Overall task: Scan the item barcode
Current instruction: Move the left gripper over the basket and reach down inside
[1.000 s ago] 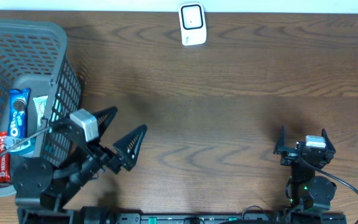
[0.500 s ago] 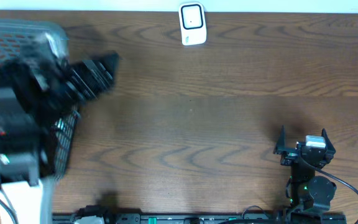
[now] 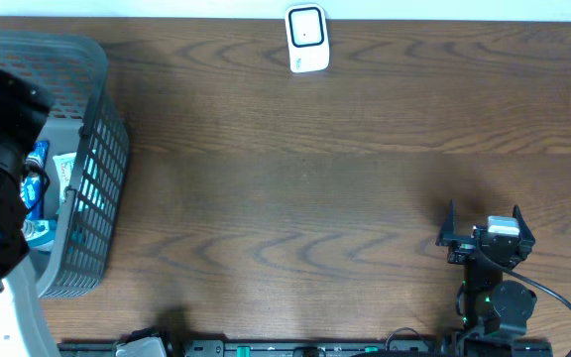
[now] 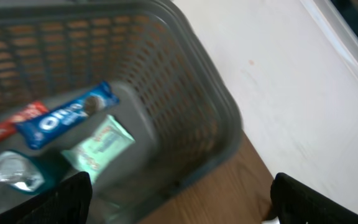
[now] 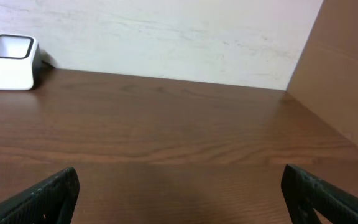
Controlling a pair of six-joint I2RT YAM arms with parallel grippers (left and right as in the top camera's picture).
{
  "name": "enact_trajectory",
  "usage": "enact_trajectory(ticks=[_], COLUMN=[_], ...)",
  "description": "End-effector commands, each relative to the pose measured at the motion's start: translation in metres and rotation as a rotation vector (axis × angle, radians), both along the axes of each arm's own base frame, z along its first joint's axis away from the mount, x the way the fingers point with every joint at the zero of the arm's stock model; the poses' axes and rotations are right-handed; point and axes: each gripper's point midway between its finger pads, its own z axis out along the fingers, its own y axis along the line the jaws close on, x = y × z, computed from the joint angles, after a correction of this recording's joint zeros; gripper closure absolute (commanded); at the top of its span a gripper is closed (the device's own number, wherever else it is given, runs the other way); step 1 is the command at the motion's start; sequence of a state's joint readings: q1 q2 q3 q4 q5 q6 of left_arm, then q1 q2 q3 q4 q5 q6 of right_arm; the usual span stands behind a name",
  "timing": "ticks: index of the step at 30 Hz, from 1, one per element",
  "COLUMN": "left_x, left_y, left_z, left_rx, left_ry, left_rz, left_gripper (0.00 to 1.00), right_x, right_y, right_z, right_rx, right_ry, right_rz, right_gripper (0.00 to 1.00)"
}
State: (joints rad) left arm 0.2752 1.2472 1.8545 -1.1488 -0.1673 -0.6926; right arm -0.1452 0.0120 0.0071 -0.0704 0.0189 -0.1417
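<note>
Blue Oreo pack (image 4: pixel 67 115) in basket (image 4: pixel 191 93), legible from left wrist, overhead apparently half-hidden

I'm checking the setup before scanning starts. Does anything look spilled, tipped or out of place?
Nothing stands out. The basket stands upright at the left end of the table, with the Oreo pack, the pale green packet and the red pack lying inside it. The white scanner sits upright at the far edge.
</note>
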Motion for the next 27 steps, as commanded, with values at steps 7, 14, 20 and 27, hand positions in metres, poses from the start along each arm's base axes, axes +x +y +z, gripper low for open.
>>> enact_trajectory(ticks=[7, 14, 20, 27], left_x=[-0.051, -0.092, -0.104, -0.089], left_y=[0.048, 0.081, 0.099, 0.110], left_z=[-0.043, -0.106, -0.149, -0.190], left_rx=[-0.101, -0.289, -0.478, -0.595], left_ry=[0.162, 0.423, 0.574, 0.700], left_rz=[0.433, 0.734, 0.857, 0.801], left_gripper=[0.08, 0.08, 0.08, 0.08], right_x=[0.000, 0.000, 0.000, 0.000], right_y=[0.001, 0.001, 0.001, 0.001], right_z=[0.000, 0.000, 0.000, 0.000], right_rx=[0.006, 0.006, 0.006, 0.005], right_ry=[-0.003, -0.003, -0.003, -0.003], right_rz=[0.003, 0.003, 0.003, 0.003], right_gripper=[0.01, 0.01, 0.01, 0.01])
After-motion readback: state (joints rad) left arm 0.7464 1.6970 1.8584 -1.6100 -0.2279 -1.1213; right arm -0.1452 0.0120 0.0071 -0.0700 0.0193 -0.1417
